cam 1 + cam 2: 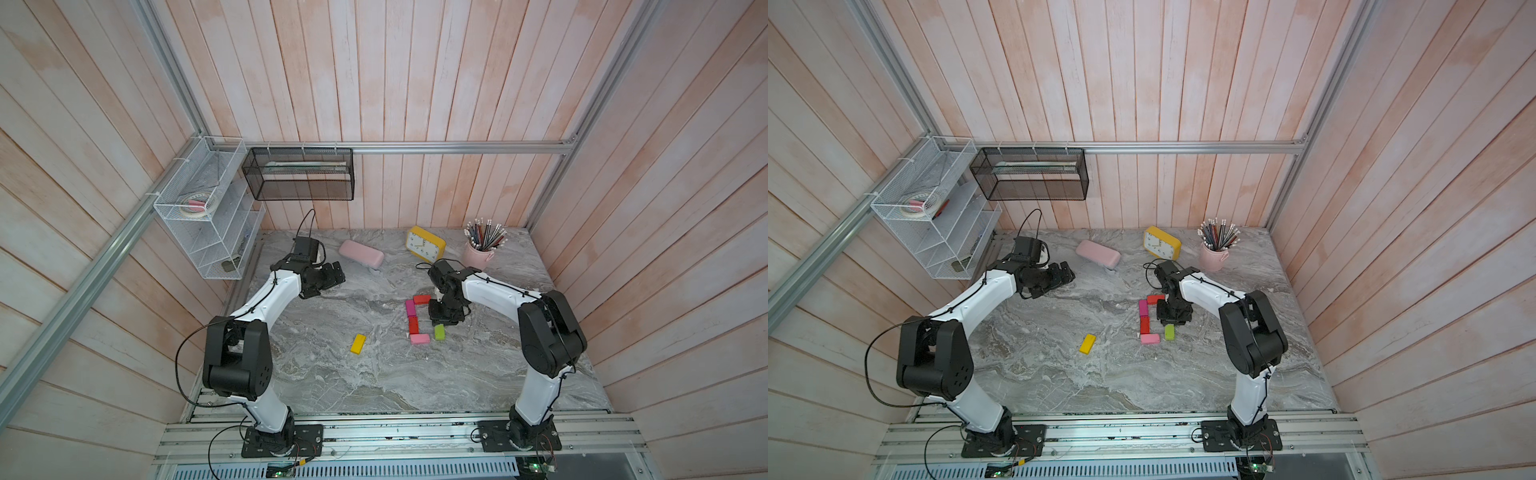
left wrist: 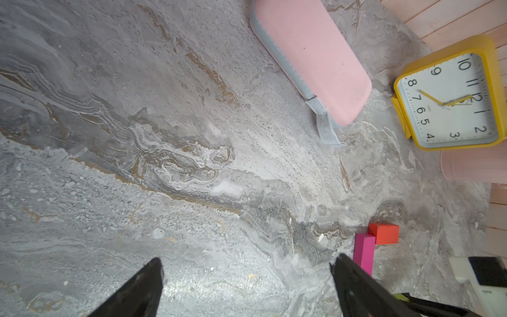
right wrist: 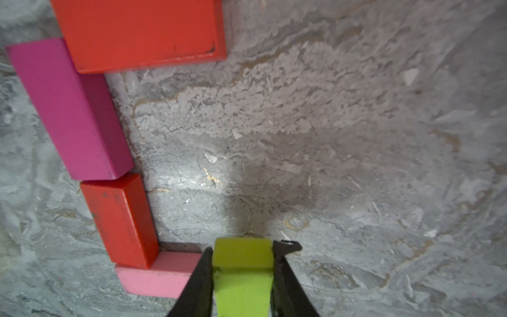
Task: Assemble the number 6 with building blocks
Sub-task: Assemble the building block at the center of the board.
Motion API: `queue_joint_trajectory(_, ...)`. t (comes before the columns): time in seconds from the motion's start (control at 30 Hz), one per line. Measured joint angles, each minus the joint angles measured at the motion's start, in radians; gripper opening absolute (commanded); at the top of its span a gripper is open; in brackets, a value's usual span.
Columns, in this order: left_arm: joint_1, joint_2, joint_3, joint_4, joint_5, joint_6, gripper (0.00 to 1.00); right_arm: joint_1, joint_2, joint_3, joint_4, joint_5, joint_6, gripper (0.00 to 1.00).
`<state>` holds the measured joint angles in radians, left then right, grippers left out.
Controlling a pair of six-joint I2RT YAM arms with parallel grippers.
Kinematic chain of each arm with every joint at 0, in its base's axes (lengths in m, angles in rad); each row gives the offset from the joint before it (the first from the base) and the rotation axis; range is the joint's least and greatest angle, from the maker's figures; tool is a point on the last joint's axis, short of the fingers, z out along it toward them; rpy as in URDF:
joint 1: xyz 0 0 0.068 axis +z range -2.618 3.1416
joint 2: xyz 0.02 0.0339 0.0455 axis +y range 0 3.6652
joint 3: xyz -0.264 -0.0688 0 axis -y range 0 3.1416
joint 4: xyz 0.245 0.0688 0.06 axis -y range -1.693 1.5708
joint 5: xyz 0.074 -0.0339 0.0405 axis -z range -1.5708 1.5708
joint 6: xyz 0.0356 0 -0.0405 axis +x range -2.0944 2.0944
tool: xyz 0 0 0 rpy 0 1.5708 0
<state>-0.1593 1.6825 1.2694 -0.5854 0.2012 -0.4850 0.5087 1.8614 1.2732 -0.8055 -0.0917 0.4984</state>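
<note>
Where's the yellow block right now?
In both top views the yellow block lies by itself on the table, off to the left-arm side of the pink block and not touching any other block.

Lone block [image 1: 358,343] left of block cluster [image 1: 413,324], clock [image 1: 425,245] behind

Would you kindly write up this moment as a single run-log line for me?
right gripper: shut on lime green block | left gripper: open, empty | yellow block: lying apart, unplaced
</note>
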Motion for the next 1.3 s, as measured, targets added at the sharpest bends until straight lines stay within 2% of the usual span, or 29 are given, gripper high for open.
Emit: queue_joint_trajectory(1.3,-0.005,0.028,0.000,0.025,0.000,-0.016,0.98,0.010,0.049,0.018,0.024,-0.064,-0.020,0.30)
